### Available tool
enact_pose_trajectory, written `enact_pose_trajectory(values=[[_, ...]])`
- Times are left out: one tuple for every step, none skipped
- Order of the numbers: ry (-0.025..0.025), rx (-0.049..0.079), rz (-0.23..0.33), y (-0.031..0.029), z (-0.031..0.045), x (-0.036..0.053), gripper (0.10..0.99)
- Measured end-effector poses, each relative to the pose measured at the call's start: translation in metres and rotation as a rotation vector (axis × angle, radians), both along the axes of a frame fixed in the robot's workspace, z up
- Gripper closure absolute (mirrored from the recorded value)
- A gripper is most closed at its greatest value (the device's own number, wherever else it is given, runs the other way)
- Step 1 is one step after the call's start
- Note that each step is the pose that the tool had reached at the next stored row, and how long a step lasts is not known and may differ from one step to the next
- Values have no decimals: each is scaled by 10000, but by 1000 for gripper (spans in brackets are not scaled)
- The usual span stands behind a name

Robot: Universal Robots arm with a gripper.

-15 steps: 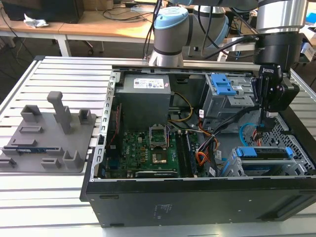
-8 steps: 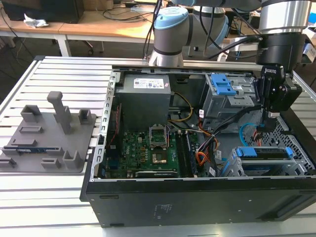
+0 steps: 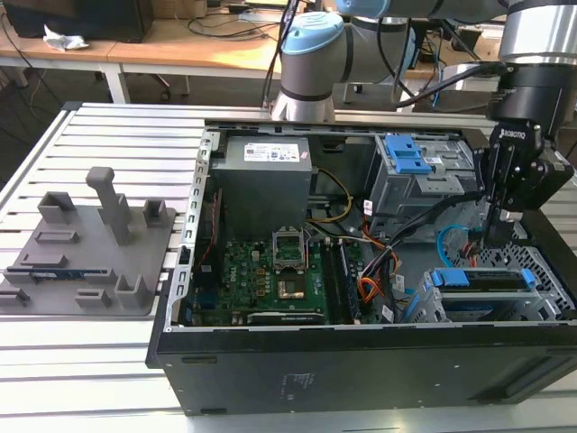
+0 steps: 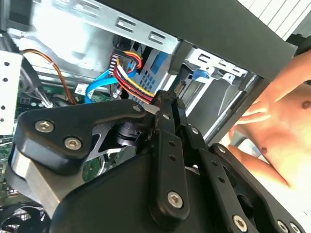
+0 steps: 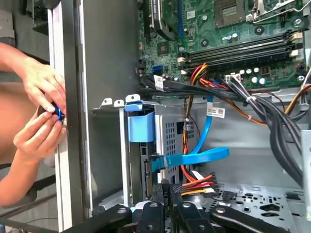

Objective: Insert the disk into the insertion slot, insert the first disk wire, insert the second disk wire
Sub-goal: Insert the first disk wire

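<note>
grey fixture (image 3: 90, 248) on slatted tabletop (image 3: 54, 361) | open computer case (image 3: 361, 379) | second disk wire (image 3: 446, 239) looping | disk (image 3: 478, 280) seated in insertion slot (image 3: 541, 262) (blue carrier showing) | gripper (image 3: 502, 237) above, clamped on first disk wire (image 5: 197, 183) at its black plug

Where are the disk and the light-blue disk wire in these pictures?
The disk (image 3: 476, 277): exterior view, on its blue carrier frame.
The light-blue disk wire (image 5: 199, 157): first wrist view, on its flat middle stretch.
</note>
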State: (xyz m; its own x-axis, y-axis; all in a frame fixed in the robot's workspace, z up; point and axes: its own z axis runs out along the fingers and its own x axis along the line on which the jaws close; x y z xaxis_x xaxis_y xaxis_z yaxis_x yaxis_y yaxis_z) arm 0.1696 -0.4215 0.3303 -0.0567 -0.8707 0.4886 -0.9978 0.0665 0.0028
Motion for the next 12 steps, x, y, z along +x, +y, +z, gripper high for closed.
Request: enact_pose_trajectory(values=[[0, 86, -1, -29, 0, 0, 918], [0, 308, -1, -59, 6, 0, 918], [-1, 552, -1, -81, 13, 0, 918], [0, 802, 0, -102, 25, 0, 918], [0, 959, 2, -115, 31, 2, 918], [0, 1094, 1, -127, 38, 2, 918], [-1, 1354, -1, -155, 55, 2, 918], [0, 1535, -1, -173, 63, 2, 918], [0, 1633, -2, -183, 69, 2, 918], [0, 1796, -1, -213, 105, 2, 918], [0, 1858, 0, -230, 129, 3, 918], [0, 1919, -1, -245, 148, 3, 918]])
